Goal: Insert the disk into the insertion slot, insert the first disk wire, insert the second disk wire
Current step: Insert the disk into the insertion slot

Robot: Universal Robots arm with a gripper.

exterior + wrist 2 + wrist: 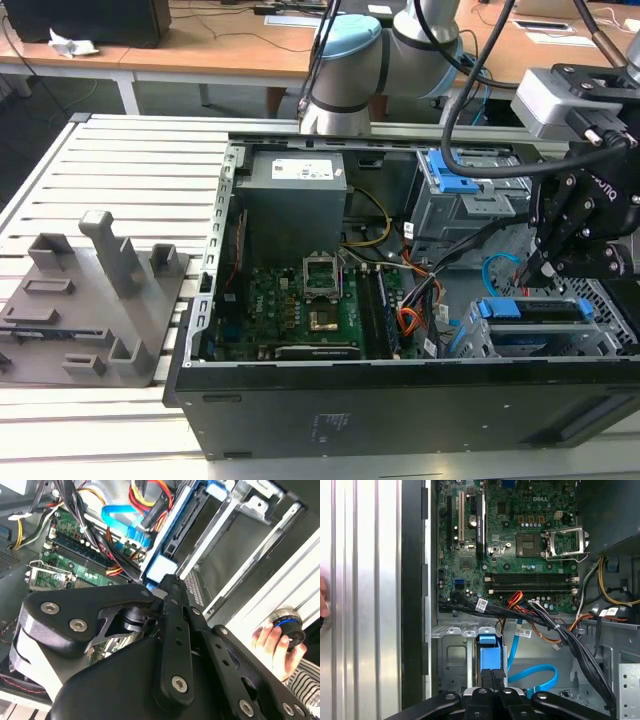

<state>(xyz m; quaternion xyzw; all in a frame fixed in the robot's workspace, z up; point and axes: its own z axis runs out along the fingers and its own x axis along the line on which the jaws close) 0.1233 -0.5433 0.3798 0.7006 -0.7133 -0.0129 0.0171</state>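
Note:
The disk [530,309], in its bright blue carrier, lies in the insertion slot [545,345], the low grey cage at the case's front corner on the exterior view's right. My gripper [546,270] hangs just above it, shut, with its fingertips [492,676] at the blue carrier's end [487,652]. The second disk wire [535,672], a flat light blue cable, curls loose beside the slot and shows again in the exterior view [497,270]. The first disk wire [147,495], a red and orange lead with a dark plug, hangs free past the carrier [162,562].
A taller grey cage with a blue latch [452,185] stands behind the slot. Thick wire bundles [555,630] cross between the motherboard [520,545] and the cages. A grey fixture block [95,300] sits on the slatted table. A person's hand [270,640] is beside the case.

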